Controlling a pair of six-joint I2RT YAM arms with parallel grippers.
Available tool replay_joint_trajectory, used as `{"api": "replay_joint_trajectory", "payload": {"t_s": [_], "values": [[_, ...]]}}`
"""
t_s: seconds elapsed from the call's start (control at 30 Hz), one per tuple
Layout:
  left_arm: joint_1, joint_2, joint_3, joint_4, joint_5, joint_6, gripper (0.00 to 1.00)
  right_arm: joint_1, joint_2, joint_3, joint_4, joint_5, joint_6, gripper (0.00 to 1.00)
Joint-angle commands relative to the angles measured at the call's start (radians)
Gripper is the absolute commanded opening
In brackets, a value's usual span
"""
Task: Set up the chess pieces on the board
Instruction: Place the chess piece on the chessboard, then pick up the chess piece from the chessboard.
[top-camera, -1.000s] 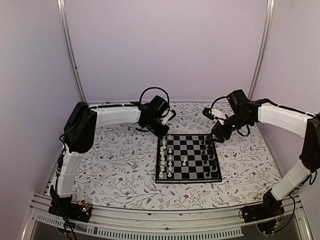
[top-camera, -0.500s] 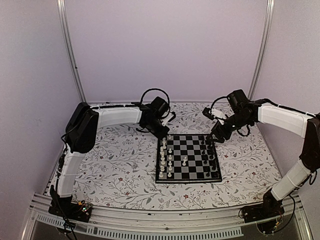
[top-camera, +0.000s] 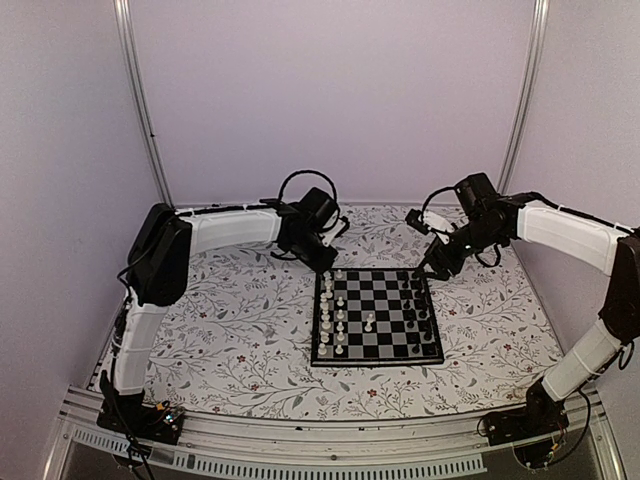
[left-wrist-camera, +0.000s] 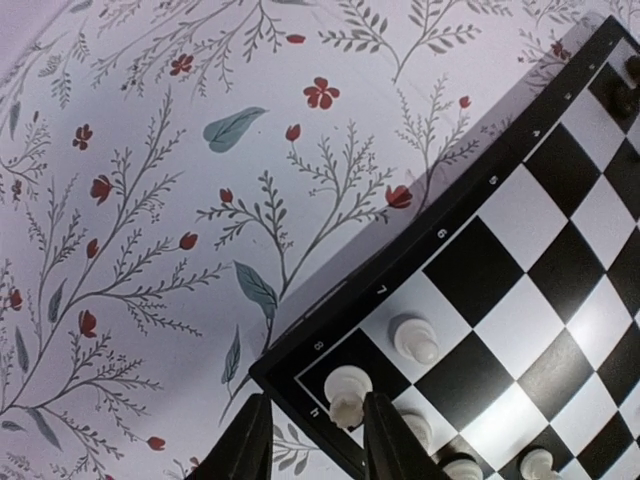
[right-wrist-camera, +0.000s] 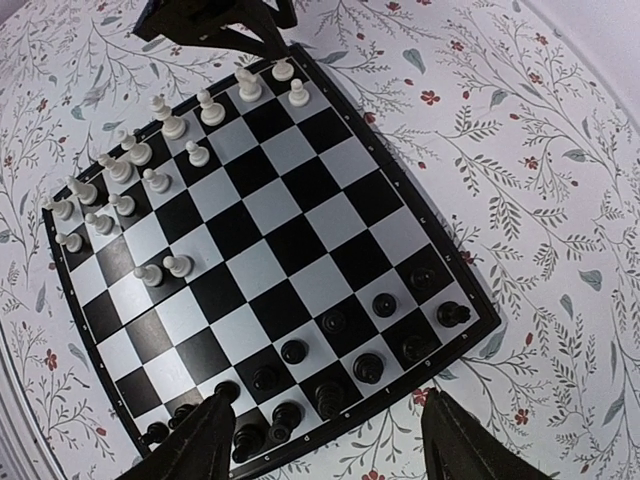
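The board (top-camera: 385, 300) lay flat at the middle of the floral tabletop (top-camera: 240, 330), square to the arms. White pieces (top-camera: 330, 315) stood in two files along its left edge and black pieces (top-camera: 420, 315) in two files along its right. That fits the task, since each side was ranked on its own edge and the middle squares were mostly bare. Two white pawns (top-camera: 369, 322) stood out of line toward the centre. By my reading they were the pieces most in need of moving, though from above I could not tell which squares they belonged on.

The corner white piece (left-wrist-camera: 347, 393) stood upright on the far-left corner square, just inside the dark border. The left jaws sat low over that corner with the piece between their two fingers (left-wrist-camera: 250, 445). They were parted: one finger looked close against the piece and the other showed a gap, so nothing was pinched. I judged the step in hand to be seating this back-rank piece.

The right jaws hung above the black side near the far-right corner, well clear of the pieces. Their fingers (right-wrist-camera: 205, 440) were spread wide with nothing between them. The black ranks lay below and ahead of them, so they seemed placed to look over that side, not to grip.
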Motion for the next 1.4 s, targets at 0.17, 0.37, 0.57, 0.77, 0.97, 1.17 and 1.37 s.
{"api": "replay_joint_trajectory", "payload": {"t_s": [0.17,0.37,0.57,0.77,0.97,1.17,1.37], "values": [[-0.093,-0.241,-0.017,-0.009,0.03,0.004,0.33,-0.003,-0.036,0.035,0.067,0.212,0.027,0.99],[-0.19,-0.204,-0.01,-0.06,0.043,-0.011,0.32,-0.041,-0.058,0.032,0.112,0.288,0.065,0.99],[-0.251,-0.103,0.059,-0.107,0.064,-0.02,0.31,-0.124,-0.047,0.091,0.071,0.196,0.132,0.99],[-0.271,-0.005,0.157,-0.178,0.107,-0.021,0.31,-0.13,-0.062,0.086,0.068,0.182,0.115,0.99],[-0.273,0.043,0.195,-0.218,0.127,-0.018,0.31,-0.13,-0.053,0.064,0.069,0.172,0.115,0.99],[-0.271,0.083,0.226,-0.251,0.137,-0.018,0.28,-0.131,-0.052,0.059,0.072,0.166,0.111,0.99],[-0.272,0.102,0.236,-0.265,0.149,-0.023,0.29,-0.13,-0.043,0.057,0.074,0.163,0.11,0.99]]}}
